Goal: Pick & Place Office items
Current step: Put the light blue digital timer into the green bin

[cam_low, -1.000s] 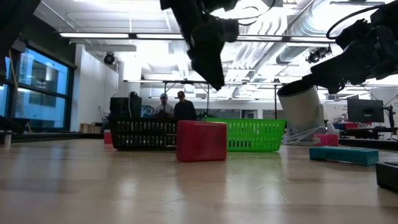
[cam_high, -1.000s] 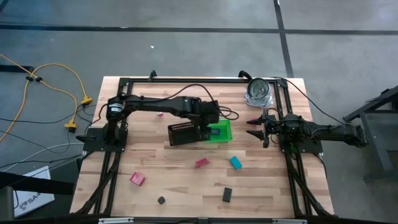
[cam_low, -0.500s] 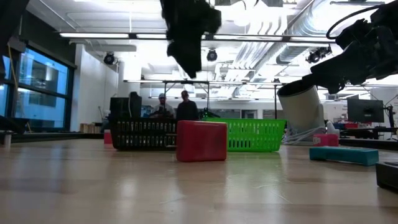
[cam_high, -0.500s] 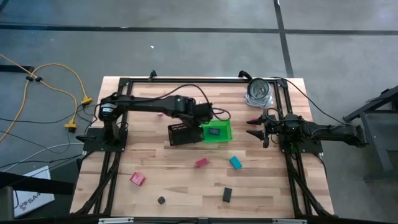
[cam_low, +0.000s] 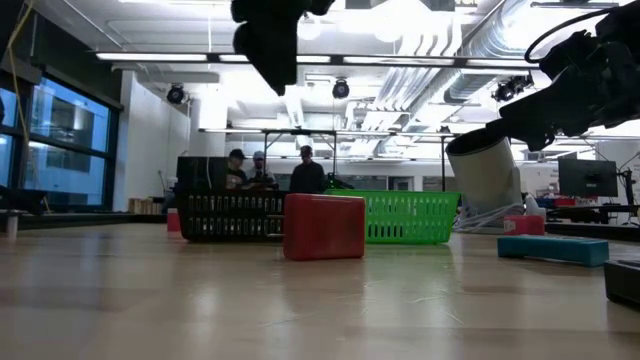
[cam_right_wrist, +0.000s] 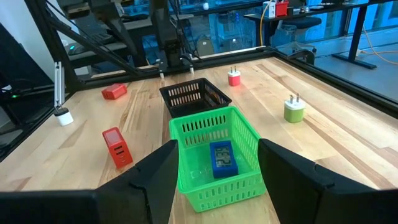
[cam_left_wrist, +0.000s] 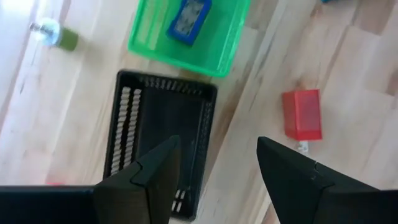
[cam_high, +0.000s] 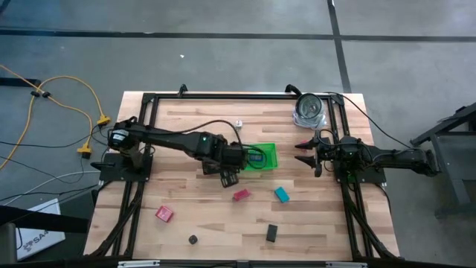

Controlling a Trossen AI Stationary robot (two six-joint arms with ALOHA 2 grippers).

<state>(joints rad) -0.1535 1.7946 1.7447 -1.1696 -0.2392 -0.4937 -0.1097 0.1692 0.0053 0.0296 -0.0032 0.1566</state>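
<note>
The left gripper [cam_left_wrist: 214, 165] hangs empty, jaws apart, over the black mesh tray [cam_left_wrist: 163, 134], aimed towards the red block [cam_left_wrist: 302, 115] lying on the table [cam_high: 186, 205] just right of it, likely next. A blue block [cam_left_wrist: 189, 17] already lies in the green bin [cam_left_wrist: 221, 46]. The right gripper [cam_high: 303, 152] waits at the right, jaws open.

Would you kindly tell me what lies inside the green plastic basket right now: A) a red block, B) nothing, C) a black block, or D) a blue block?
D: a blue rectangular block lies on the floor of the green plastic basket; the red block sits outside on the table.
</note>
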